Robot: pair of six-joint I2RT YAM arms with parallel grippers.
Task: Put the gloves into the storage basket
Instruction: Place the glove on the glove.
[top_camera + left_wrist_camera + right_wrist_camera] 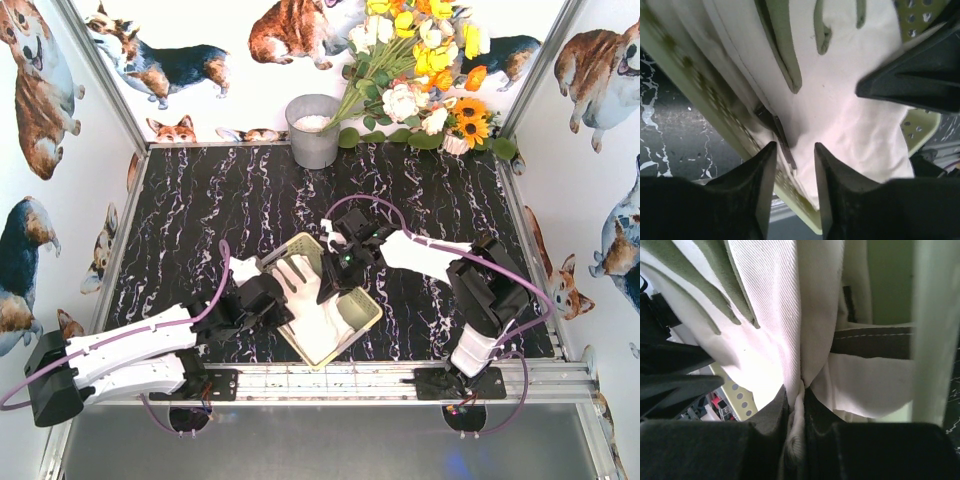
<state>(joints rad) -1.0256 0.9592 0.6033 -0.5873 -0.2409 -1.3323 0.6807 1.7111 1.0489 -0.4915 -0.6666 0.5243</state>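
Note:
The pale yellow-green storage basket (368,322) stands on the black marbled table between the two arms. Cream-white gloves (318,318) with dark strips lie piled in it. In the top view my left gripper (284,304) sits at the basket's left rim. My right gripper (336,278) hangs over the middle of the basket. In the left wrist view my left gripper (795,150) is open, its fingers standing apart just above a glove (840,100) and the basket rim (715,115). In the right wrist view my right gripper (796,390) is shut on a fold of a white glove (775,315), which lies inside the basket.
A grey metal bucket (313,130) stands at the back of the table beside a bunch of yellow and white flowers (420,70). Corgi-print walls close in the table on three sides. An aluminium rail (400,380) runs along the near edge.

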